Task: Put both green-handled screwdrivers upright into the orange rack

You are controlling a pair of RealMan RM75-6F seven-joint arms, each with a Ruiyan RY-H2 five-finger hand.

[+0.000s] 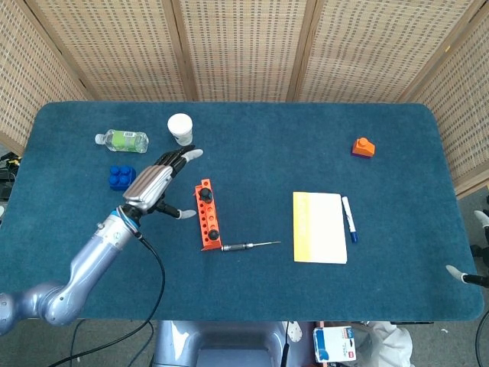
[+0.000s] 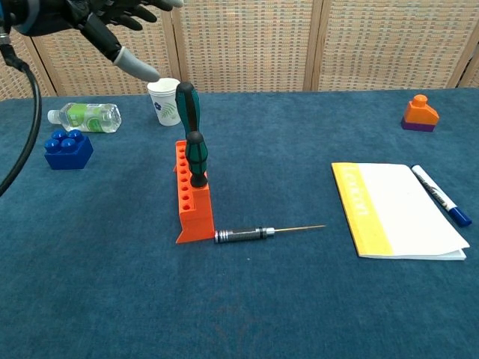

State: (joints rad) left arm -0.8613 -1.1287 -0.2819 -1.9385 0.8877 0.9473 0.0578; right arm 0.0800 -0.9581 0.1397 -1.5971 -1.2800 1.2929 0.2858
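Blue table (image 2: 299, 299): two green-handled screwdrivers (image 2: 191, 131) upright in orange rack (image 2: 191, 202).

Water bottle (image 1: 122, 140), paper cup (image 1: 180, 128), blue brick (image 1: 121, 177) stand left; yellow notepad (image 1: 319, 227), marker (image 1: 348, 219) right.

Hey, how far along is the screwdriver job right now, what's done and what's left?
Done, it seems: both green-handled screwdrivers, the taller and the shorter, stand upright in the orange rack. In hand: nothing; the left hand is open, beside the rack and off the handles. The right hand is partly in view at the right edge. Left: apparently nothing. The slim metal screwdriver lying by the rack has no green handle, so it isn't part of this.
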